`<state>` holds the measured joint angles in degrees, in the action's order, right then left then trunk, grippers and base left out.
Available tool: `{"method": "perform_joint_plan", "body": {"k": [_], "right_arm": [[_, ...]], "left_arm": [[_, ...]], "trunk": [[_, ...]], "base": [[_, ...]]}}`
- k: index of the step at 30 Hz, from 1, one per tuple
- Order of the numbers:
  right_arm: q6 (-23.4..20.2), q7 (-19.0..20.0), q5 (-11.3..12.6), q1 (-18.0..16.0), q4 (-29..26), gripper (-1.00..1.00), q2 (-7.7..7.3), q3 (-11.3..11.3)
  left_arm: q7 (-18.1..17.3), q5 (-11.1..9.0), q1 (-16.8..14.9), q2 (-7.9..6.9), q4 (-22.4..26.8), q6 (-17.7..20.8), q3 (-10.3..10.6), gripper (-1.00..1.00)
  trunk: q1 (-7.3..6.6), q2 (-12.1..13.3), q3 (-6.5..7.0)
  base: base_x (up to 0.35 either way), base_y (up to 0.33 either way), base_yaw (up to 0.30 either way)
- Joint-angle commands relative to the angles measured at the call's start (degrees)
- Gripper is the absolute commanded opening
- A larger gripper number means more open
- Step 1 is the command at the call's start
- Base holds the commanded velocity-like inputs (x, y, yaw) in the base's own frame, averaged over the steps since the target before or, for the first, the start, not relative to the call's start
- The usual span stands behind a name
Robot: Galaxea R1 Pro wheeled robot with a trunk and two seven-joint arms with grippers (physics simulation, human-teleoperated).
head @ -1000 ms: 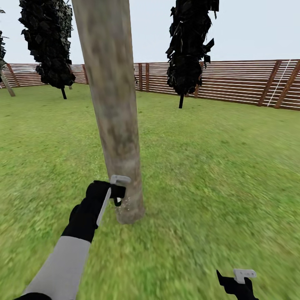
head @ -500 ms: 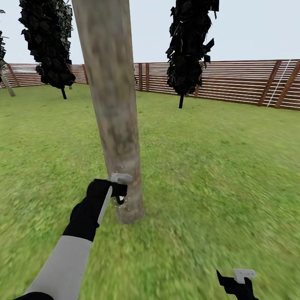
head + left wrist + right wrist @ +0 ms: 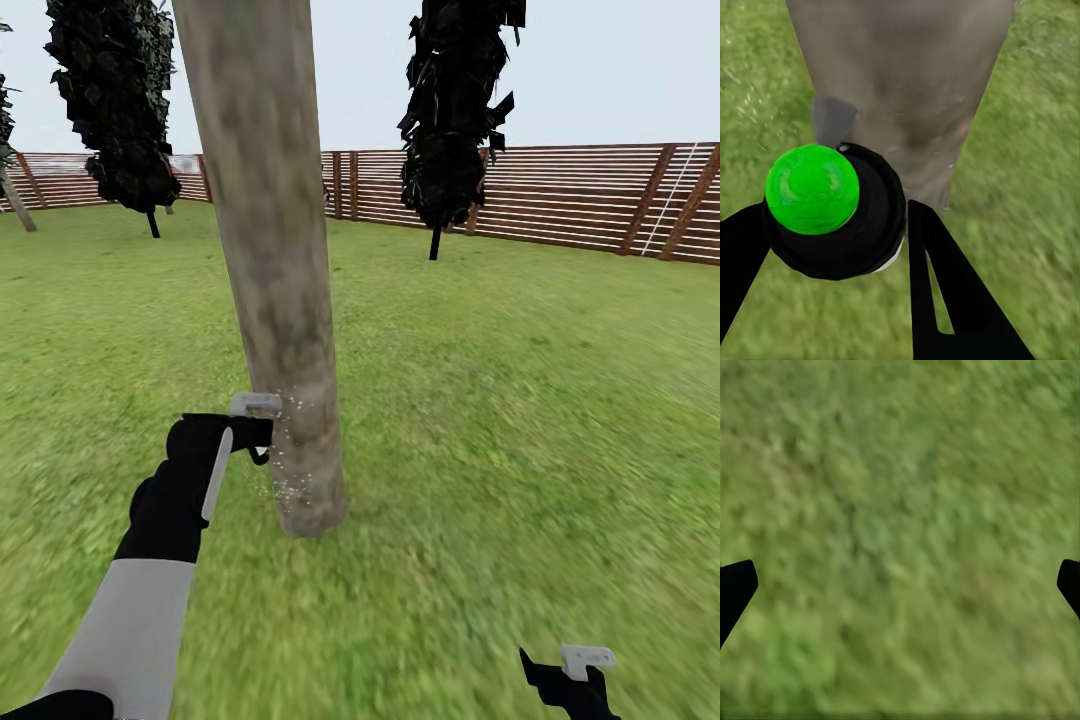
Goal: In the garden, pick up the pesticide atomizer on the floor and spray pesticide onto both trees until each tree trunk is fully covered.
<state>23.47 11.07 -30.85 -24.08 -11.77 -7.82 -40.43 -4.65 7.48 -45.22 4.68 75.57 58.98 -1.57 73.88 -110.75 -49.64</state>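
Your left hand [image 3: 255, 432] is out in front of you at the foot of the near tree trunk [image 3: 270, 250], just beside the bark on its left side. It is clamped on the pesticide atomizer [image 3: 836, 210]: in the left wrist view the two black fingers [image 3: 945, 292] press against either side of the atomizer's round black body, which carries a bright green cap [image 3: 812, 189] facing the camera. Whether any liquid is inside the atomizer you cannot tell, since its body is opaque. From the head view the atomizer itself is mostly hidden behind your hand, and only a small dark loop shows below the fingers.

A scatter of fine white specks of pesticide [image 3: 283, 470] hangs between your left hand and the lower trunk, some of it lying on the bark near the base. The left wrist view shows the same trunk close up, mottled grey-brown and rising from the grass [image 3: 1035, 150], and there too the specks can be made out.

Farther back in the head view stand two dark leafy crowns, one [image 3: 115, 100] left of the trunk and one [image 3: 455, 110] right of it, in front of the brown slatted fence [image 3: 560, 195].

Your right hand [image 3: 565, 685] sits low at the bottom right of the head view, over bare lawn. In the right wrist view its two black fingertips [image 3: 735, 589] stand wide apart at the edges with nothing between them but blurred grass.
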Motion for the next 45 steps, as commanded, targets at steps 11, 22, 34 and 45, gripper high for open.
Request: {"method": "perform_joint_plan", "body": {"k": [11, 22, 34, 45], "right_arm": [[0.00, 0.06, 0.00, 0.00, -0.01, 1.00, 0.00, 0.00], [0.00, 0.06, 0.00, 0.00, 0.08, 1.00, 0.07, 0.03], [0.00, 0.30, 0.00, 0.00, 0.08, 1.00, 0.09, 0.09], [0.00, 0.47, 0.00, 0.00, -0.01, 1.00, 0.09, 0.00]], "left_arm": [[0.11, 0.17, 1.85, -0.19, -2.99, -0.52, 0.02, -1.00], [1.01, 0.35, 8.17, 0.26, -20.22, -12.14, 0.39, -1.00], [8.76, -0.27, 15.03, 0.56, -31.60, -28.64, -0.21, -1.00], [9.13, -1.24, 15.51, 0.23, -31.45, -28.99, -0.45, -1.00]], "trunk": [[0.00, 0.00, 0.00], [0.00, 0.00, 0.00], [0.00, 0.00, 0.00], [0.00, 0.00, 0.00]], "base": [[0.000, 0.000, 0.000], [0.000, 0.000, 0.000], [0.000, 0.000, 0.000], [0.079, -0.182, 0.000]]}}
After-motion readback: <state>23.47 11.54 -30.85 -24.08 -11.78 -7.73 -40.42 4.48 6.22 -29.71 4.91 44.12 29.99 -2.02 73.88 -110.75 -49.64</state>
